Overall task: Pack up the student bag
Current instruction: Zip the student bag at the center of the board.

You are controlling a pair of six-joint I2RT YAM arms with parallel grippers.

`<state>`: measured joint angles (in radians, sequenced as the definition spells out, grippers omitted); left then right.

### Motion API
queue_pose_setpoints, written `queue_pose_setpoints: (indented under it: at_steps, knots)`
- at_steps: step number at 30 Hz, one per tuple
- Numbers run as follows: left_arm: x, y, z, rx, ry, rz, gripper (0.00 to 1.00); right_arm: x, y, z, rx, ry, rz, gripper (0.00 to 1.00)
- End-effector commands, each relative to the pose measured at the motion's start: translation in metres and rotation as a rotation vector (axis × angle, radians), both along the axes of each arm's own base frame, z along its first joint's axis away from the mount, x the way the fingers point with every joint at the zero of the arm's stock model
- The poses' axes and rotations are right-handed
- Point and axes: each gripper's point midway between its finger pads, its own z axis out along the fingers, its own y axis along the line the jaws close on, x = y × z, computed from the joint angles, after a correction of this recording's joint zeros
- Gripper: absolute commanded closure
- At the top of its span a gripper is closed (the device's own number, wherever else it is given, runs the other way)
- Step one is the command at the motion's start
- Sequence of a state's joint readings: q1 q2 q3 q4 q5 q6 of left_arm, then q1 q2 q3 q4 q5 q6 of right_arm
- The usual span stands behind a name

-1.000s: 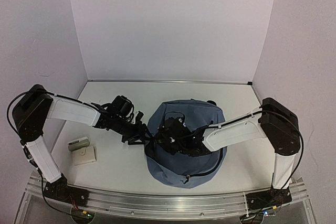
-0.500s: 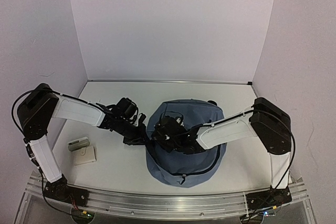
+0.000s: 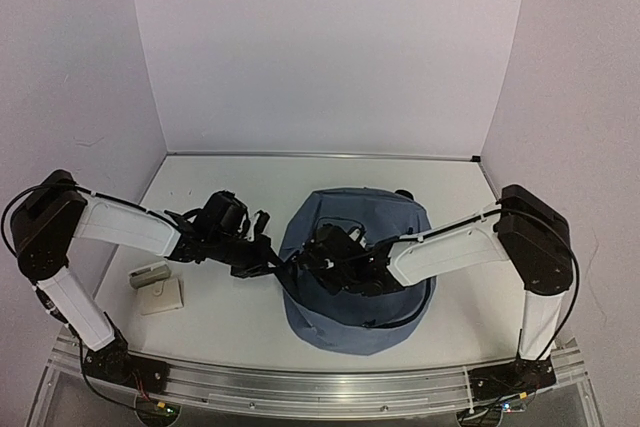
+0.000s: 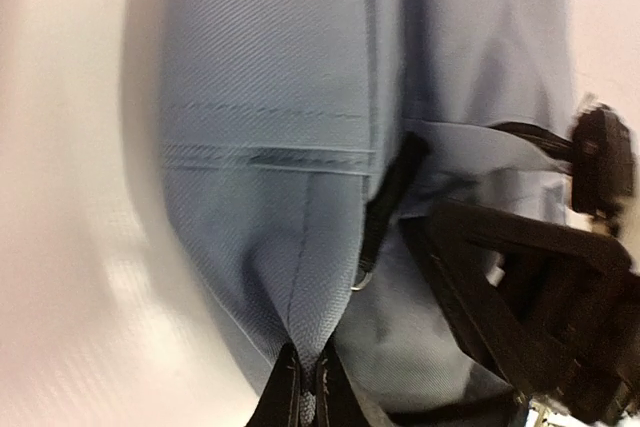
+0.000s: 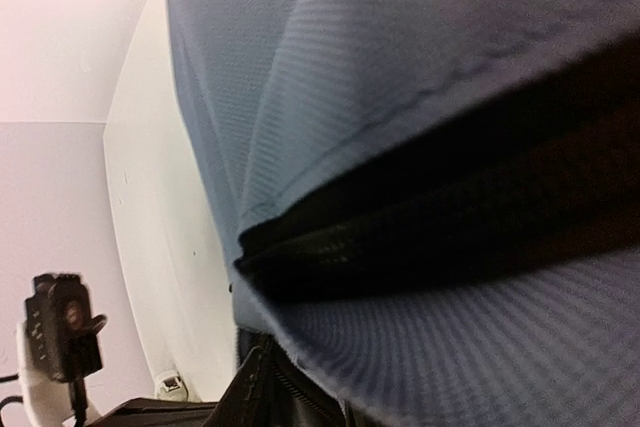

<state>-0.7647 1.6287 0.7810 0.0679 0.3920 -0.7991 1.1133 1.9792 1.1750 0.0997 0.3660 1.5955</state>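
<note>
The student bag (image 3: 360, 292), a slate-blue backpack, lies in the middle of the table. My left gripper (image 3: 279, 269) is at its left edge. In the left wrist view the left gripper (image 4: 305, 392) is shut on a raised fold of the bag (image 4: 270, 147), near a black zip pull with a metal ring (image 4: 362, 275). My right gripper (image 3: 327, 259) sits on top of the bag by its opening. In the right wrist view the bag's blue fabric (image 5: 420, 67) and its black edge (image 5: 440, 217) drape over the jaws. One finger (image 5: 252, 387) shows beside the cloth held there.
A small pale box (image 3: 150, 273) and a beige flat pad (image 3: 162, 296) lie on the table at the left, near the left arm's base. White walls close in the back and both sides.
My left gripper has shut on the fold at the bag's left edge and has stayed at about the same height. The bag's outline has shifted slightly; the right gripper stays on the bag.
</note>
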Motion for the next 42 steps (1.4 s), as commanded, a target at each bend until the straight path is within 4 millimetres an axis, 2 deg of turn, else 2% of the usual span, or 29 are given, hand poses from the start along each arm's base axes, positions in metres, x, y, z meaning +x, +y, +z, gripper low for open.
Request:
queue_pose_setpoints:
  at_steps: [1,7,11,17,20,30,35,42]
  knots:
    - [-0.013,-0.022,0.027,-0.169,-0.032,-0.064,1.00,0.010,-0.062,-0.010,-0.191,-0.016,-0.104,0.76]
    - [-0.027,-0.036,0.019,-0.214,-0.001,-0.111,1.00,0.003,-0.043,0.049,-0.106,-0.103,0.047,0.76]
    - [-0.032,-0.046,0.022,-0.224,-0.007,-0.132,1.00,-0.004,-0.035,0.062,-0.029,-0.132,0.102,0.75]
    - [-0.035,-0.051,0.023,-0.225,-0.015,-0.133,1.00,-0.011,0.009,0.072,0.062,-0.139,0.271,0.76]
    - [-0.036,-0.050,0.024,-0.224,-0.018,-0.127,1.00,-0.010,0.013,0.065,0.046,-0.138,0.268,0.76]
    - [-0.039,-0.047,0.027,-0.220,-0.027,-0.120,1.00,-0.003,-0.006,0.032,-0.046,-0.094,0.168,0.71]
    - [-0.039,-0.047,0.028,-0.219,-0.027,-0.122,1.00,0.001,-0.009,0.029,-0.070,-0.103,0.141,0.70]
    - [-0.042,-0.050,0.028,-0.220,-0.021,-0.136,1.00,0.013,0.000,0.027,-0.113,-0.140,0.139,0.74]
